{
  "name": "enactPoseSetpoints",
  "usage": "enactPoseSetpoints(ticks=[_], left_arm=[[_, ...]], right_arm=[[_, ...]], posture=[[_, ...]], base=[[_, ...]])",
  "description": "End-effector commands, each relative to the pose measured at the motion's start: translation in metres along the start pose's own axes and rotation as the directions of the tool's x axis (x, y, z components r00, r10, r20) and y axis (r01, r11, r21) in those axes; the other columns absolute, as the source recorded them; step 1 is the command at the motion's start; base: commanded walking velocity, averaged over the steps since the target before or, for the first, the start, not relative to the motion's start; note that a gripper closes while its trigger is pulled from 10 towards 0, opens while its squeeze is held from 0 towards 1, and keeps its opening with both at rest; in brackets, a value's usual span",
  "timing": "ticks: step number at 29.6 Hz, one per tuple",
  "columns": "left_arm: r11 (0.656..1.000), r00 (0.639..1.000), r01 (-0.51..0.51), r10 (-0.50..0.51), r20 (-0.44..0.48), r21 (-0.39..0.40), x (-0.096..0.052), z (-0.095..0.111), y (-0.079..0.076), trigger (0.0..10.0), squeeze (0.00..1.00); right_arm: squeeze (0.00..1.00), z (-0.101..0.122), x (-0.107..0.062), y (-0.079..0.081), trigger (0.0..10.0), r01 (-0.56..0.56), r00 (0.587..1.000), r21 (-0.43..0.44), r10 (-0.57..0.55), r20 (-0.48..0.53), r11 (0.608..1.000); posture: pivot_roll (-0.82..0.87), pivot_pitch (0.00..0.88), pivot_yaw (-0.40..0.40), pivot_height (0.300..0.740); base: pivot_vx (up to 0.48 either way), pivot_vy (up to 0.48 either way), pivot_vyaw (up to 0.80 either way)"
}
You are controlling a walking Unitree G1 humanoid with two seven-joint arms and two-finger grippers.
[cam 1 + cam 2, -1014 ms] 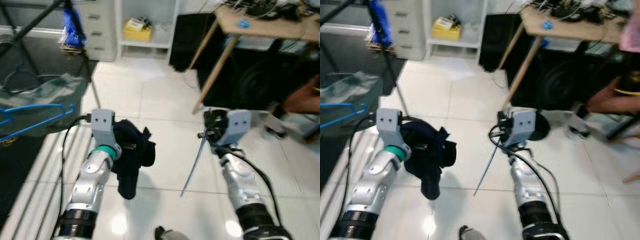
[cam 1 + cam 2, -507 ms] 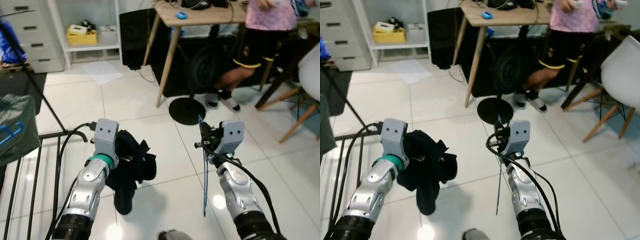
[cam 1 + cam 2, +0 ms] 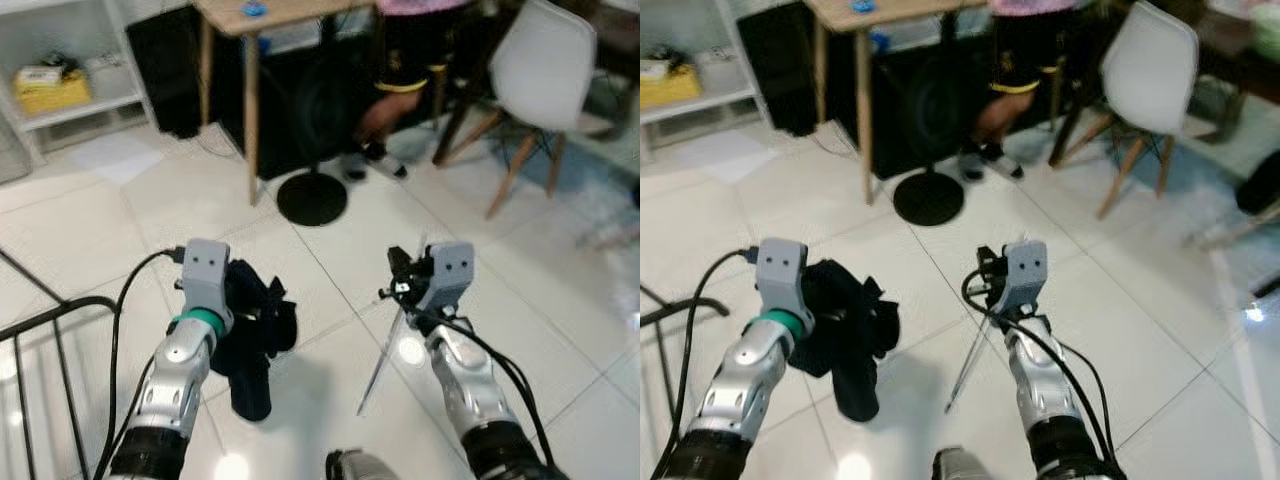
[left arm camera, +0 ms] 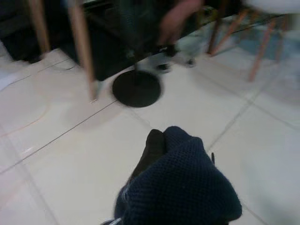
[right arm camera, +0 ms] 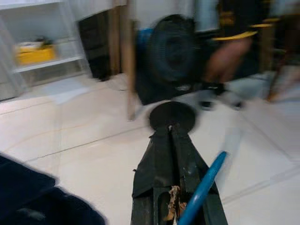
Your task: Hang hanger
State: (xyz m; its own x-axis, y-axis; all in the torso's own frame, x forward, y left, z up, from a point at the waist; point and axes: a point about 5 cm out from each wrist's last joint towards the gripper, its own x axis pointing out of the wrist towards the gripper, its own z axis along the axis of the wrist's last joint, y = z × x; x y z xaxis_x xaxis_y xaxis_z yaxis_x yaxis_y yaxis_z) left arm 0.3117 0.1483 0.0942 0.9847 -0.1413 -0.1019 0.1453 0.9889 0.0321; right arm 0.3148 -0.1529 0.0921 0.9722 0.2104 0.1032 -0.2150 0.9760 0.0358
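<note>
White tiled floor under me. Wooden table ahead, a person in dark shorts with yellow trim behind it, legs showing, blurred. White chair on wooden legs on my right side. Black speaker-like box under the table, black round stand base on the floor in front of it. White shelf far left with a yellow box on it. Black metal rack rail at my lower left.

My left gripper is raised in front of me, clenched on a dark navy garment; cloth bunches over the fingers and hangs down below the wrist. In the left wrist view the garment covers most of the fingers, one black fingertip poking out.

My right gripper is raised too, well apart from the left one, fingers pressed together and grasping the blue hanger. It is a thin blue rod slanting down from the grip toward the floor, not touching it as far as I can tell. Right wrist view: blue hanger wire pinched between my closed black fingers, view blurred.
</note>
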Motion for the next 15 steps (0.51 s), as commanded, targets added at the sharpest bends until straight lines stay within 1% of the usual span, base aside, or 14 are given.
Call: enactPoseSetpoints(ticks=[1,2,5,10,13,15], left_arm=[[1.000,0.999,-0.005,0.005,0.040,0.001,0.0021,0.0076,0.0002,10.0,0.00],[1.000,0.999,-0.022,0.022,0.036,-0.011,0.0025,0.0079,0.0021,10.0,0.00],[0.998,0.998,-0.065,0.065,0.002,0.003,0.0045,0.0061,0.0048,10.0,0.00],[0.998,0.998,-0.058,0.058,-0.014,-0.014,0.0049,0.0054,0.0037,10.0,0.00],[0.998,1.000,-0.031,0.031,0.006,-0.048,0.0051,0.0080,0.0017,10.0,0.00],[0.998,1.000,-0.022,0.023,0.019,-0.057,0.0058,0.0087,0.0020,10.0,0.00]], right_arm=[[0.00,-0.0021,-0.0035,-0.0010,10.0,0.008,1.000,0.001,-0.008,-0.002,1.000],[0.00,-0.0024,-0.0038,-0.0010,10.0,0.006,1.000,0.002,-0.006,-0.005,1.000],[0.00,-0.0024,-0.0024,-0.0011,10.0,0.001,1.000,0.003,-0.001,-0.007,1.000],[0.00,-0.0015,-0.0012,-0.0001,10.0,0.001,1.000,0.004,-0.001,-0.005,1.000],[0.00,0.0006,-0.0003,0.0008,10.0,0.003,1.000,0.005,-0.003,0.002,1.000],[0.00,0.0007,-0.0008,0.0003,10.0,0.009,1.000,0.005,-0.009,0.004,1.000]], posture=[[-0.05,0.052,0.038,0.740],[-0.05,0.059,0.036,0.740],[-0.05,0.060,0.034,0.740],[-0.04,0.059,0.035,0.740],[-0.06,0.063,0.042,0.740],[-0.06,0.057,0.038,0.740]], base=[[0.000,0.000,-0.80],[0.000,0.000,-0.80],[0.000,0.000,-0.80],[0.000,0.000,-0.80],[0.000,0.000,-0.80],[0.000,0.000,-0.80]])
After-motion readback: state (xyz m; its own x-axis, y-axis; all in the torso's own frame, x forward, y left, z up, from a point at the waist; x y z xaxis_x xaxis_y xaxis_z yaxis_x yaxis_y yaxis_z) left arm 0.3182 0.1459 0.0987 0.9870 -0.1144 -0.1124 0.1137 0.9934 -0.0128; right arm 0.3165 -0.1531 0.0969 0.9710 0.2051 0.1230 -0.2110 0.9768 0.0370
